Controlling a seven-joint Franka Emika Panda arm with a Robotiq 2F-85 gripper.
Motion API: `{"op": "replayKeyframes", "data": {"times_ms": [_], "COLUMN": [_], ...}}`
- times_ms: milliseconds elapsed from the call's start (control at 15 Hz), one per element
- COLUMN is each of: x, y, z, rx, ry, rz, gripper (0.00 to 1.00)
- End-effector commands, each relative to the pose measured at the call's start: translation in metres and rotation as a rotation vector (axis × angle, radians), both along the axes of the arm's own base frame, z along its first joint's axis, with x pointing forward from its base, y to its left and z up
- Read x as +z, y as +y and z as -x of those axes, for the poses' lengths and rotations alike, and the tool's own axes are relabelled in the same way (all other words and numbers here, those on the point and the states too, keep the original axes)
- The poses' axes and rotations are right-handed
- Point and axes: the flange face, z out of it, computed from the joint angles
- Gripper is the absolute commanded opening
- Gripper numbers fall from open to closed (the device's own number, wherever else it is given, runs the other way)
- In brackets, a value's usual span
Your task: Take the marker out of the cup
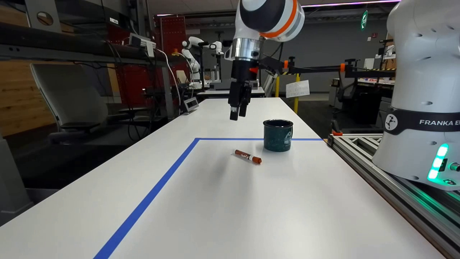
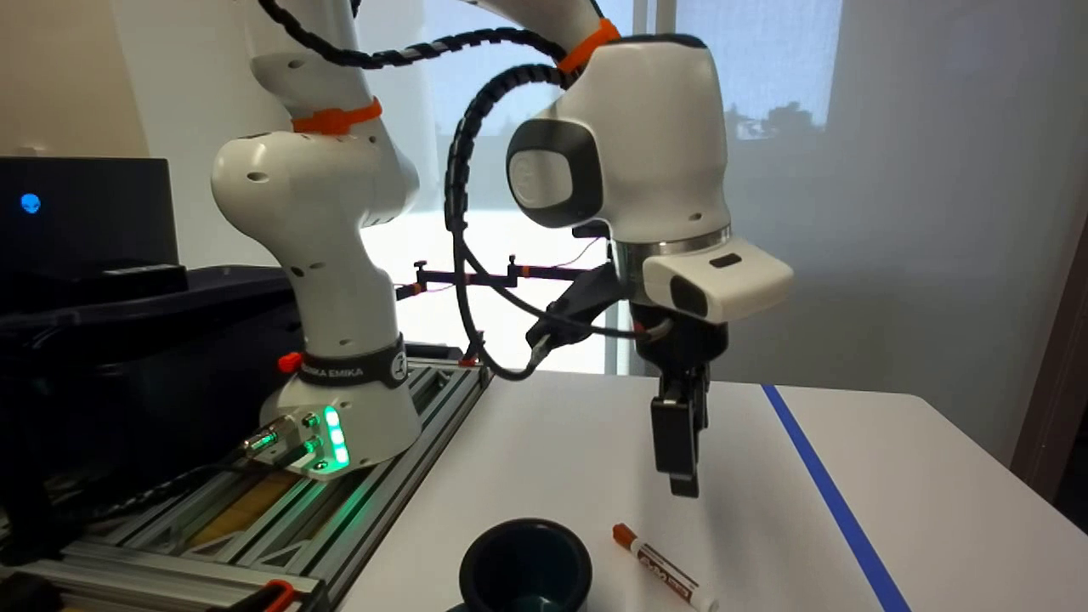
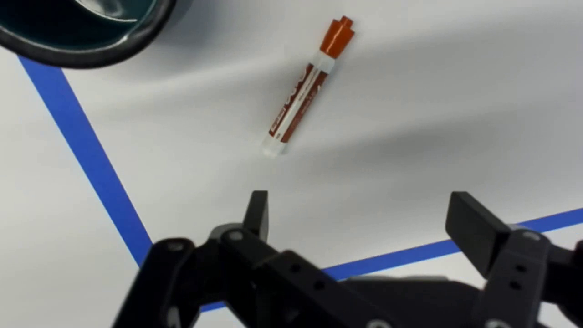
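The marker (image 3: 306,91) lies flat on the bench (image 1: 316,208), near the cup (image 1: 277,137), lower than the tool (image 3: 358,207), which hangs spread and apart from both.

orange-capped marker (image 3: 307,88) flat; near it, apart, the upright dark teal cup (image 1: 276,138)

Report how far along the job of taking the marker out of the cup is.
Done, by the look of it: the marker lies on the table, outside the cup and apart from it. In hand: nothing; the pincer hangs open above the table, its jaws apart and holding nothing. Left: probably no more handling, perhaps only moving the arm away.
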Motion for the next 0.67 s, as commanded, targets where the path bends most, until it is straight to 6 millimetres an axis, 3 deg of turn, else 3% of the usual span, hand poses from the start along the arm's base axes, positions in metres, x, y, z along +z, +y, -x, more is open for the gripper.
{"op": "replayKeyframes", "data": {"times_ms": [0,67,133,200,333,400,600], "x": [0.05,0.054,0.062,0.076,0.093,0.093,0.114], "y": [-0.005,0.001,0.0,-0.005,0.0,0.008,0.012], "z": [0.007,0.026,0.03,0.02,0.027,0.041,0.038], "rx": [0.028,0.032,0.044,0.053,0.08,0.095,0.1], "ry": [0.009,0.029,0.055,0.083,0.108,0.108,0.119], "rz": [0.029,0.065,0.093,0.123,0.153,0.146,0.127], "gripper": [1.0,1.0,1.0,1.0,1.0,1.0,1.0]}}
